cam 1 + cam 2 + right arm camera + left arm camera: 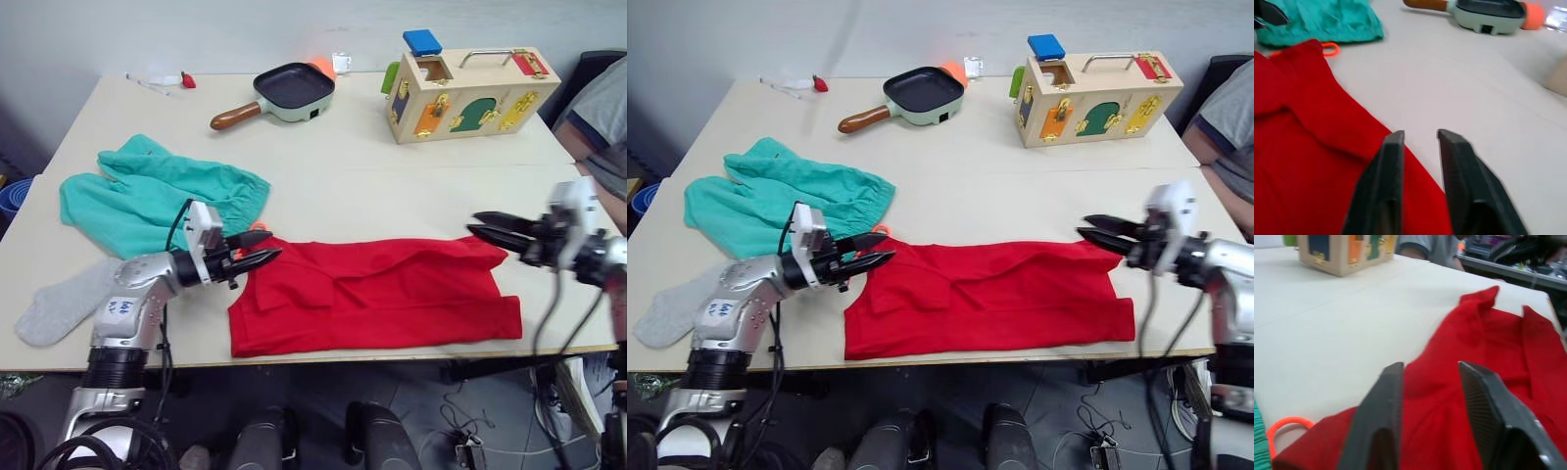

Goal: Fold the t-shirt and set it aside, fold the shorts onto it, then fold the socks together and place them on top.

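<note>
Pale beige surface (392,196) stretches wide, and laid across its near part is the plain red short-sleeved cotton t-shirt (377,299), folded into a long band, its lower hem just inside the surface's near edge. At the shirt's left end hovers the left pincer (258,253), fingers parted and empty, tips right over the red cloth. At the shirt's far right corner sits the right pincer (487,226), also spread and holding nothing, tips just at the fabric's upper edge.

Left of the shirt lie the teal-green soft fabric shorts (157,196), rumpled, their thin orange drawstring loop (1287,428) peeking out beside the shirt's left corner. Nearer the left edge than the shorts, a light grey knit ankle sock (64,304) lies flat, well apart from the shirt.

Beyond the shirt there is a broad bare stretch. Farther back, a green frying pan with a brown wooden handle (284,93) and a wooden latch box with coloured doors (470,93) stand well away from it. A person's sleeve (598,108) shows right of the box.
</note>
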Controlling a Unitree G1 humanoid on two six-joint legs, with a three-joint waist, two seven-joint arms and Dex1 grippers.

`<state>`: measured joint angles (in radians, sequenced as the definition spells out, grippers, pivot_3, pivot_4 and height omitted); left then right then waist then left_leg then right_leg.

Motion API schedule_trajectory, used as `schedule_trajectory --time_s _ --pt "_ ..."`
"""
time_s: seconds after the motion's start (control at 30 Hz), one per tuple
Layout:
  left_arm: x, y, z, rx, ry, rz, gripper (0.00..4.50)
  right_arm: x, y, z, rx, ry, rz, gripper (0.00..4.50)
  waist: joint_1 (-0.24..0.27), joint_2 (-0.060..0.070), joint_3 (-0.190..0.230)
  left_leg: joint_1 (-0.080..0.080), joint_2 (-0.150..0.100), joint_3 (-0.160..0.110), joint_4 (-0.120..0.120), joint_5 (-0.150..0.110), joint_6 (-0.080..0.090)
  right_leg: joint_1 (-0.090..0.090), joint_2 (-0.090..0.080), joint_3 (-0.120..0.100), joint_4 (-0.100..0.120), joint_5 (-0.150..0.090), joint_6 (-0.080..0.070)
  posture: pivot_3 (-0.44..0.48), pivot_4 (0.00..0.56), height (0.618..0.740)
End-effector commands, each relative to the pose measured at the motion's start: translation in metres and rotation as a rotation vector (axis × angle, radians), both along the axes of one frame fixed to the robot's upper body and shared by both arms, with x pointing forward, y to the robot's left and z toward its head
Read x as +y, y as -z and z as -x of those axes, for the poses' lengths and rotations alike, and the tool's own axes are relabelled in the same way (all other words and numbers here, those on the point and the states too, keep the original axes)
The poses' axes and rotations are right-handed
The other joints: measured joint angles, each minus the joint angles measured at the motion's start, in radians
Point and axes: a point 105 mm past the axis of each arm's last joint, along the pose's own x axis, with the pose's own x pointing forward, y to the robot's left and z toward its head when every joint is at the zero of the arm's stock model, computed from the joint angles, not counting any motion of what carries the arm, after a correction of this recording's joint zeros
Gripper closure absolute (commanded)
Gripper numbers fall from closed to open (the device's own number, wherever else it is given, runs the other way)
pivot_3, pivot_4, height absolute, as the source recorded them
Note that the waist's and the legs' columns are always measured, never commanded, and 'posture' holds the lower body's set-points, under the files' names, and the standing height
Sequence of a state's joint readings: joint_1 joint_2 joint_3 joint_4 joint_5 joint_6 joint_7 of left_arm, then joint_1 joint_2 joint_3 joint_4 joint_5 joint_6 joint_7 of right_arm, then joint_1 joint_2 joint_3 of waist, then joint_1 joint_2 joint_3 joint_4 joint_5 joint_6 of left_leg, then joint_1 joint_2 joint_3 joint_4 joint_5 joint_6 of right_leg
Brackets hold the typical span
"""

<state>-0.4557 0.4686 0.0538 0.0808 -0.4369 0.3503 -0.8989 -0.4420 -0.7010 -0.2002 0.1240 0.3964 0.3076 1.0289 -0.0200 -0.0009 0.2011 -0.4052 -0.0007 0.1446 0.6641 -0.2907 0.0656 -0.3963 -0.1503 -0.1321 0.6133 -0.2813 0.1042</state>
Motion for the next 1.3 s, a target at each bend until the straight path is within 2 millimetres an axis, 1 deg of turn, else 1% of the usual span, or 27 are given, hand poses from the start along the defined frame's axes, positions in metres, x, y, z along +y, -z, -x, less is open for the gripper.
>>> schedule_trajectory --time_s 0.03,0.07,0.1,0.13,0.17,0.27,0.3,0.33,0.4,0.47,0.5,0.57,0.63,0.67,0.73,0.87,0.97,1.07,1.1,1.17,1.2,1.23,1.3 --pt "-0.031 -0.005 -0.002 -0.057 0.002 -0.036 3.95 0.038 0.005 -0.011 -0.065 0.110 -0.011 4.50 0.006 0.000 0.000 -0.001 0.000 0.000 0.000 0.000 0.000 -0.001 0.000 0.000 0.000 0.000 0.000 0.000 0.150 0.740" --pt "-0.037 -0.003 -0.002 -0.056 0.005 -0.041 4.26 0.048 0.009 -0.011 -0.068 0.115 -0.007 4.50 0.009 0.000 0.000 -0.001 -0.001 0.000 0.000 0.000 0.000 -0.001 0.000 0.000 0.000 0.000 0.000 0.000 0.150 0.740" --pt "-0.044 0.001 -0.001 -0.051 0.006 -0.058 4.47 0.058 0.015 -0.013 -0.083 0.133 0.009 4.50 0.015 0.000 0.000 -0.001 -0.001 0.001 0.000 0.000 0.000 -0.001 0.001 0.000 0.003 0.000 0.000 0.000 0.150 0.740" --pt "-0.050 0.007 0.001 -0.041 0.006 -0.079 4.47 0.065 0.022 -0.015 -0.074 0.172 0.004 4.50 0.018 0.000 0.000 -0.002 -0.001 0.001 0.000 0.000 0.000 -0.002 0.001 0.000 0.005 0.000 0.000 0.000 0.150 0.740" --pt "-0.051 0.012 -0.002 -0.025 -0.032 -0.093 4.47 0.070 0.029 -0.017 -0.068 0.212 0.015 4.50 0.019 0.000 0.000 -0.002 -0.001 0.001 0.000 0.000 0.000 -0.002 0.001 0.000 0.005 0.000 0.000 0.000 0.150 0.740" --pt "-0.049 0.021 -0.007 0.012 -0.109 -0.115 4.47 0.072 0.045 -0.018 -0.052 0.274 0.062 4.50 0.018 0.000 0.000 -0.002 -0.002 0.002 0.000 0.001 0.002 -0.002 0.002 0.000 0.005 0.000 0.000 0.000 0.150 0.740" --pt "-0.043 0.027 -0.011 0.031 -0.154 -0.136 4.47 0.066 0.053 -0.017 -0.028 0.304 0.081 4.50 0.018 0.000 0.000 -0.002 -0.002 0.002 0.000 0.001 0.002 -0.002 0.001 0.000 0.005 0.000 0.000 0.000 0.150 0.740" --pt "-0.039 0.033 -0.013 0.048 -0.188 -0.156 4.47 0.060 0.059 -0.017 -0.017 0.332 0.097 4.50 0.018 0.000 0.000 -0.002 -0.002 0.002 0.000 0.001 0.002 -0.002 0.001 0.000 0.005 0.000 0.000 0.000 0.150 0.740" --pt "-0.027 0.042 -0.018 0.068 -0.263 -0.198 4.47 0.041 0.069 -0.015 0.004 0.388 0.135 4.50 0.017 0.000 0.000 -0.002 -0.002 0.002 0.000 0.001 0.002 -0.002 0.001 0.000 0.005 0.000 0.000 0.000 0.150 0.740" --pt "-0.021 0.046 -0.020 0.080 -0.298 -0.207 4.47 0.026 0.072 -0.013 0.004 0.431 0.154 4.50 0.016 -0.001 0.000 -0.001 -0.002 0.002 0.000 0.001 0.002 -0.002 0.002 0.001 0.005 0.000 0.000 0.000 0.150 0.740" --pt "-0.017 0.047 -0.022 0.084 -0.321 -0.211 4.47 0.016 0.074 -0.013 0.003 0.456 0.164 4.50 0.016 -0.001 -0.001 -0.001 -0.001 0.002 0.000 0.001 0.002 -0.001 0.002 0.000 0.005 0.000 0.000 0.000 0.150 0.740" --pt "-0.008 0.049 -0.025 0.097 -0.361 -0.199 4.47 -0.017 0.076 -0.011 0.002 0.558 0.175 4.50 0.018 -0.001 -0.001 -0.001 -0.001 0.002 0.000 0.001 0.002 -0.001 0.002 0.000 0.005 0.000 0.000 0.000 0.150 0.740" --pt "-0.003 0.050 -0.026 0.105 -0.384 -0.186 4.47 -0.044 0.081 -0.009 0.007 0.629 0.188 4.50 0.019 -0.002 -0.001 0.000 -0.002 0.002 0.000 0.001 0.002 0.000 0.001 0.001 0.005 0.000 0.000 0.000 0.150 0.740" --pt "-0.002 0.050 -0.026 0.107 -0.387 -0.185 4.47 -0.051 0.082 -0.008 0.005 0.646 0.188 4.50 0.019 -0.002 -0.001 0.000 -0.002 0.002 0.000 0.001 0.002 0.000 0.001 0.000 0.005 0.000 0.000 0.000 0.150 0.740" --pt "0.002 0.051 -0.028 0.114 -0.411 -0.171 4.47 -0.071 0.088 -0.006 0.001 0.698 0.198 4.50 0.017 -0.002 -0.001 0.000 -0.001 0.002 0.000 0.001 0.002 0.000 0.001 0.000 0.005 0.000 0.000 0.000 0.150 0.740" --pt "0.011 0.051 -0.032 0.118 -0.441 -0.151 4.47 -0.105 0.098 0.001 -0.011 0.801 0.169 4.50 0.016 -0.003 -0.002 0.002 0.000 0.002 0.000 0.001 0.002 0.002 0.002 0.000 0.001 0.000 0.000 0.000 0.150 0.740" --pt "0.015 0.050 -0.033 0.119 -0.449 -0.134 4.47 -0.120 0.095 0.004 -0.063 0.837 0.109 4.50 0.017 -0.004 -0.003 0.003 0.000 0.002 0.000 0.001 0.002 0.003 0.002 0.000 0.000 0.000 0.000 0.000 0.150 0.740" --pt "0.017 0.047 -0.033 0.108 -0.443 -0.114 4.47 -0.124 0.082 0.005 -0.121 0.808 -0.021 4.50 0.015 -0.004 -0.003 0.003 0.000 0.002 0.000 0.001 0.002 0.003 0.002 0.000 -0.001 0.000 0.001 0.000 0.150 0.740" --pt "0.018 0.042 -0.034 0.088 -0.431 -0.100 4.47 -0.122 0.074 0.005 -0.146 0.770 -0.081 4.50 0.015 -0.004 -0.003 0.003 0.000 0.002 -0.001 0.001 0.002 0.003 0.002 0.001 -0.001 0.000 0.001 0.000 0.150 0.740" --pt "0.016 0.027 -0.033 0.064 -0.406 -0.026 4.47 -0.112 0.057 0.004 -0.185 0.671 -0.201 4.50 0.014 -0.003 -0.002 0.002 0.000 0.002 -0.001 0.001 0.002 0.003 0.002 0.000 -0.001 0.000 0.001 0.000 0.150 0.740" --pt "0.015 0.012 -0.034 0.048 -0.395 0.040 4.47 -0.104 0.049 0.005 -0.201 0.608 -0.240 4.50 0.011 -0.003 -0.002 0.002 0.000 0.002 -0.001 0.001 0.002 0.002 0.002 0.000 -0.001 0.000 0.001 0.000 0.150 0.740" --pt "0.012 -0.002 -0.032 0.024 -0.364 0.087 4.47 -0.096 0.043 0.005 -0.206 0.548 -0.258 4.50 0.010 -0.003 -0.002 0.002 0.001 0.002 -0.001 0.001 0.002 0.002 0.002 0.001 -0.001 0.000 0.001 0.000 0.150 0.740" --pt "0.003 -0.020 -0.024 -0.033 -0.274 0.090 4.47 -0.075 0.034 0.006 -0.192 0.434 -0.262 4.50 0.008 -0.003 -0.002 0.002 0.001 0.002 -0.001 0.002 0.003 0.002 0.002 0.000 -0.001 0.000 0.001 0.000 0.150 0.740"
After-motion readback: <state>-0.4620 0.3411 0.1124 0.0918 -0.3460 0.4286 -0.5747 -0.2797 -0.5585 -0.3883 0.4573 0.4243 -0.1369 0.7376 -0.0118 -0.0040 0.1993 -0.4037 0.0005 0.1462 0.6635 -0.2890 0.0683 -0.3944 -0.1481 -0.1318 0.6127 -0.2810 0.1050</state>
